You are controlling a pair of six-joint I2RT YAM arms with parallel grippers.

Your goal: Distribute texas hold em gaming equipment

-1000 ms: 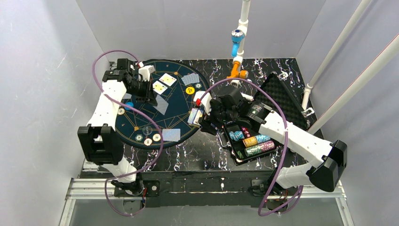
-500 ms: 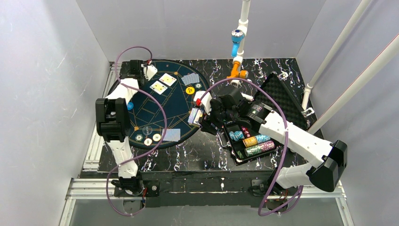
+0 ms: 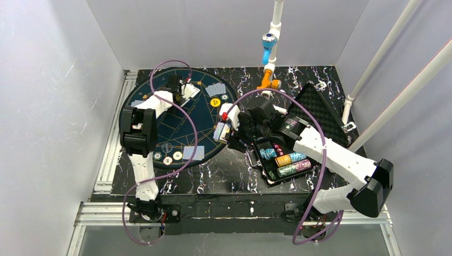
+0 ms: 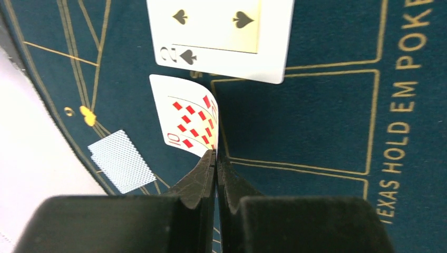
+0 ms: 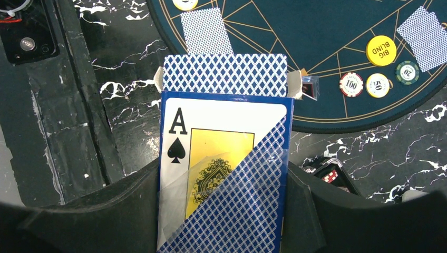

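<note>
The left hand (image 4: 215,156) is closed. Its 2 black fingertips pinch the near edge of a white-faced 10 of diamonds card (image 4: 190,118), which bows up off the round dark-blue felt mat (image 4: 316,121). Just beyond this card, and apart from it, a white-faced 2 of spades card (image 4: 221,37) lies face up on the mat. A blue-backed face-down card (image 4: 121,161) lies to the left, near the mat's edge.

The right hand (image 5: 224,179) grips a blue-patterned card box (image 5: 226,158) printed with an ace of spades. The box stands upright between both fingers, with blue card backs showing at its top, and is held by the mat's right edge over the black marbled bench (image 5: 105,105). On the mat beyond it lie a yellow BIG BLIND disc (image 5: 380,50) and 3 round chips marked 100 (image 5: 351,84), 50 (image 5: 377,85) and 20 (image 5: 407,72). Seen from above, a black foam-lined case (image 3: 320,106) holding chip stacks (image 3: 288,160) sits open just right of this hand.
</note>
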